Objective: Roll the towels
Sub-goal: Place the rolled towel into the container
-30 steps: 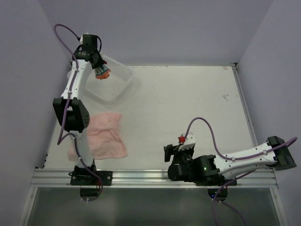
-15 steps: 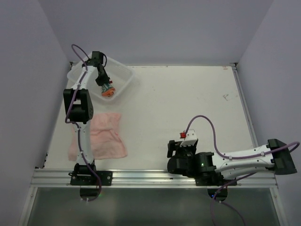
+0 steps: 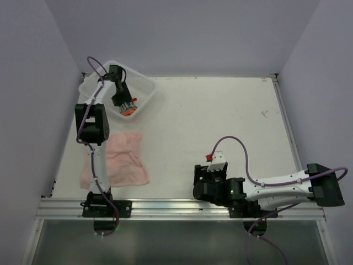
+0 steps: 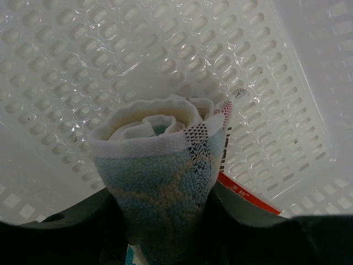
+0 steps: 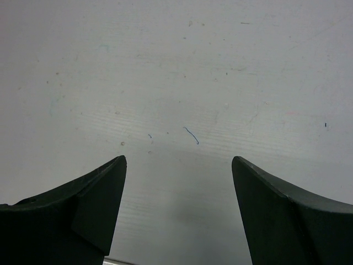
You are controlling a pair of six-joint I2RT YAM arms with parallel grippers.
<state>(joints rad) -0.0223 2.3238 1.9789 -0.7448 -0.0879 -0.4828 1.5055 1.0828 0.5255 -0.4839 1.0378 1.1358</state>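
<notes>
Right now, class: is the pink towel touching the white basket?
Apart. The top external view shows bare table between the pink towel and the near rim of the white basket.

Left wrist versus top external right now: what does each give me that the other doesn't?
Only the left wrist: the rolled towel's spiral end close up, wound loosely, with the basket's mesh floor right behind it. Only the top external: the pink towel lying flat and unrolled at the table's near left, and the right gripper low near the front edge. Both: the rolled towel between the left gripper's fingers, inside the basket; neither settles whether it is gripped.
</notes>
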